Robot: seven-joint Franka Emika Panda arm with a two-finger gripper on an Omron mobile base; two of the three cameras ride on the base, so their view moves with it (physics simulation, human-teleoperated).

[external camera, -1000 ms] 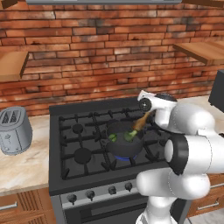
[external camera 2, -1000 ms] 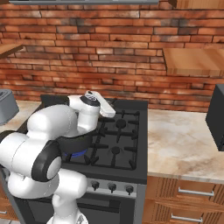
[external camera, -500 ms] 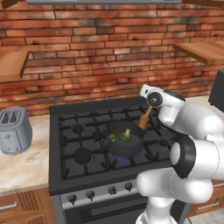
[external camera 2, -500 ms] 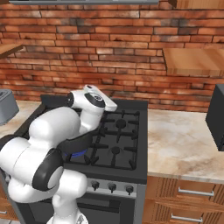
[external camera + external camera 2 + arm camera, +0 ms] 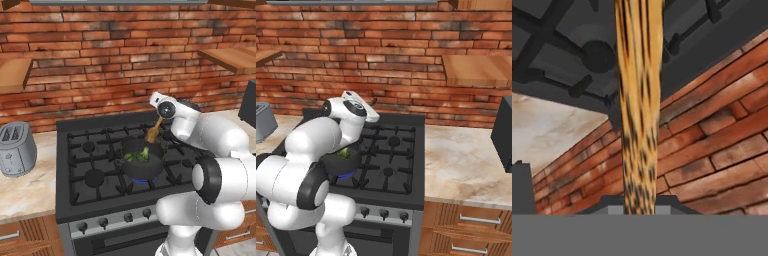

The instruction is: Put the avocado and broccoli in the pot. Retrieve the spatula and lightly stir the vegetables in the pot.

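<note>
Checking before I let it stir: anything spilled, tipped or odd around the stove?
Nothing stands out. The pot sits upright on its burner with both vegetables inside, and the claw holds the spatula angled toward it.

Tilted wooden spatula [image 5: 153, 132] hovers at back rim of dark pot [image 5: 142, 165] holding green vegetables [image 5: 138, 155].

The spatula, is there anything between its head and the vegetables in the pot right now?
Nothing visible blocks it. The gripper holds the spatula tilted, its head at the back rim of the pot, with the broccoli lying in the open pot just below and in front.
</note>
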